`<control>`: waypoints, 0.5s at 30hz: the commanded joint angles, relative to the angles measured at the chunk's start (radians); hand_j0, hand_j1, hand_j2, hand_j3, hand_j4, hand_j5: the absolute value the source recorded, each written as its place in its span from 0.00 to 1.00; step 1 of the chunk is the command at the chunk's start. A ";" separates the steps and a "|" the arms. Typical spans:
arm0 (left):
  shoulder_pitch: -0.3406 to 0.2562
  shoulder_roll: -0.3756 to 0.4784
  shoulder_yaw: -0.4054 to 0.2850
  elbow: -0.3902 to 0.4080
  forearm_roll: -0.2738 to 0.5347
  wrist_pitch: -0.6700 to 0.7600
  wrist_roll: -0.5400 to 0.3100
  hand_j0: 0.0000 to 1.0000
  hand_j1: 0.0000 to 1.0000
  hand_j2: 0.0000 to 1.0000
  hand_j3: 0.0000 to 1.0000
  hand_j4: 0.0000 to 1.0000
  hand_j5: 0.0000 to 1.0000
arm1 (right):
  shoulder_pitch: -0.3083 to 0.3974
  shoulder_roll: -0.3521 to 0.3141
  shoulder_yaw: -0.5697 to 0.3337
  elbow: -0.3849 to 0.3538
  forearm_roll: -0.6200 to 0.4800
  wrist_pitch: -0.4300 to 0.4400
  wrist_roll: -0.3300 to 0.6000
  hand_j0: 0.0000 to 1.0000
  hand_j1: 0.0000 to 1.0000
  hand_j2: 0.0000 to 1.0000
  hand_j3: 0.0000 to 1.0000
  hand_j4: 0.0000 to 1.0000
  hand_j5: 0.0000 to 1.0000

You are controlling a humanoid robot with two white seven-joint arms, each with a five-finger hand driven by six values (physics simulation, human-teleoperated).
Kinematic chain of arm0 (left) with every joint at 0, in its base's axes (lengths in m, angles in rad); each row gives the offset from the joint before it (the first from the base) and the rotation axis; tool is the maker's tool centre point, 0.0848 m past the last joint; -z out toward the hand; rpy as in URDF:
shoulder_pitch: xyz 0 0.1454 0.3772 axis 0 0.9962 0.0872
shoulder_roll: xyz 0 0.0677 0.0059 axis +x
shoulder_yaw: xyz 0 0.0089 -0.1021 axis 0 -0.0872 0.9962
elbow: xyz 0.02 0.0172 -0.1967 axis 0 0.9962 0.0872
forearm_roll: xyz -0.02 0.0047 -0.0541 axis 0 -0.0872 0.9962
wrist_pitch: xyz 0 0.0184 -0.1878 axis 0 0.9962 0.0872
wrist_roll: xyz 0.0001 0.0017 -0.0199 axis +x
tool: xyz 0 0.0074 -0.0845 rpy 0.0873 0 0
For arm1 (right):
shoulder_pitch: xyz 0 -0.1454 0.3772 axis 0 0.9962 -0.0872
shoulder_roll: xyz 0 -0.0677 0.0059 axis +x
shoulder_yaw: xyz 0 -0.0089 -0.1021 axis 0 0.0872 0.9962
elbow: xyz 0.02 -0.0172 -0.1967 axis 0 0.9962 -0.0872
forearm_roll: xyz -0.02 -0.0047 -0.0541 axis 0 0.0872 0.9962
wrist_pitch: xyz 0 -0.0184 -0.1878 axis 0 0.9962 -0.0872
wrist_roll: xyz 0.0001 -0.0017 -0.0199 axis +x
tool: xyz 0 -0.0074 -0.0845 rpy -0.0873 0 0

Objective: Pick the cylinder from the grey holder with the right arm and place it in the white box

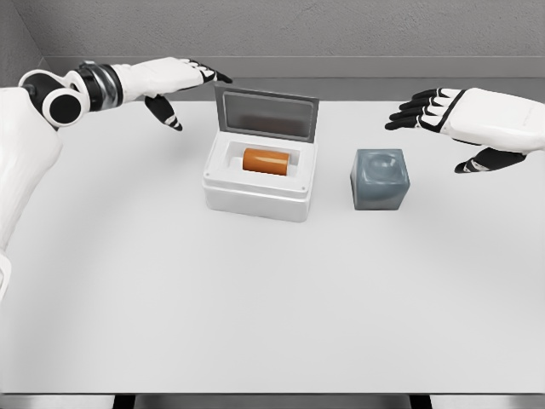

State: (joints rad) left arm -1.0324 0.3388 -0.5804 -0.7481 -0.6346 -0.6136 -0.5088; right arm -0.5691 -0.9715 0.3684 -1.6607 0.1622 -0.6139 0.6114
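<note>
An orange cylinder point(267, 160) lies on its side inside the white box point(255, 198), whose grey lid point(267, 114) stands raised at the back. To the right of the box sits the grey holder point(380, 179), a cube with an empty round hollow on top. My right hand point(434, 111) hovers to the right of and above the holder, fingers spread and holding nothing. Left of the lid, my left hand point(183, 81) floats above the table's far side with its fingers extended, empty.
The white table point(272, 307) stretches wide in front of the box and holder. A grey wall runs behind its far edge, and the front edge lies near the bottom of the view.
</note>
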 commanded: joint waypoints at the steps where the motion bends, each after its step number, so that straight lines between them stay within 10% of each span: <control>1: 0.000 0.002 -0.004 -0.013 0.007 0.003 0.001 1.00 1.00 1.00 1.00 1.00 1.00 | 0.000 -0.001 0.000 -0.001 -0.006 0.003 -0.001 1.00 1.00 1.00 1.00 1.00 1.00; 15: 0.011 0.022 -0.029 -0.071 0.009 0.003 0.001 1.00 1.00 1.00 1.00 1.00 1.00 | 0.000 -0.001 0.000 -0.001 -0.006 0.003 -0.001 1.00 1.00 1.00 1.00 1.00 1.00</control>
State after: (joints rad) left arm -1.0201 0.3579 -0.6045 -0.8119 -0.6319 -0.6135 -0.5084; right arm -0.5691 -0.9715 0.3684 -1.6612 0.1622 -0.6139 0.6114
